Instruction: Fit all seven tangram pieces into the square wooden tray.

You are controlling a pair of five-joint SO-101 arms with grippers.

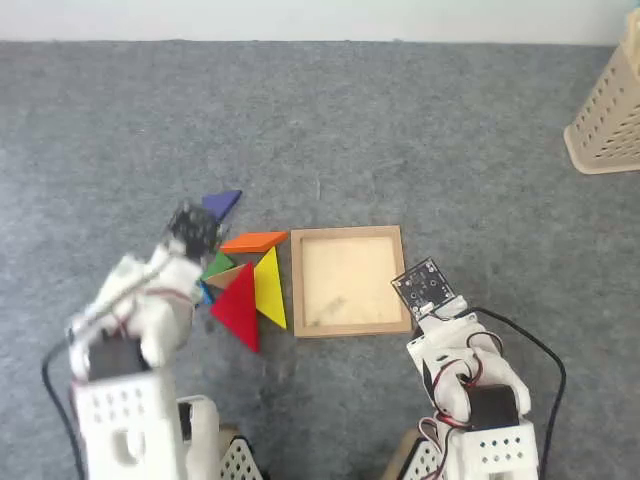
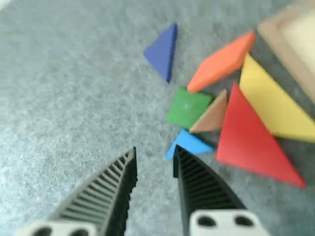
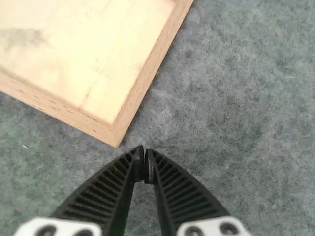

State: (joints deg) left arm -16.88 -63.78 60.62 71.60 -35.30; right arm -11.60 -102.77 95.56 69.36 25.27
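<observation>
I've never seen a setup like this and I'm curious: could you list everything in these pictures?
wooden tray: 1, pale wood, mid-table, nothing in it
yellow triangle: 1, yellow, next to the tray
red triangle: 1, red, against the yellow one
orange parallelogram: 1, orange, beyond the yellow triangle
green square: 1, green, in the cluster
brown triangle: 1, brown, beside the green square
light blue triangle: 1, light blue, cluster's edge
dark blue triangle: 1, dark blue, apart from the cluster
basket: 1, cream, far corner
carpet: 1, grey, underneath everything
left gripper: 1, black, open, near the light blue triangle
right gripper: 1, black, shut, by a tray corner
</observation>
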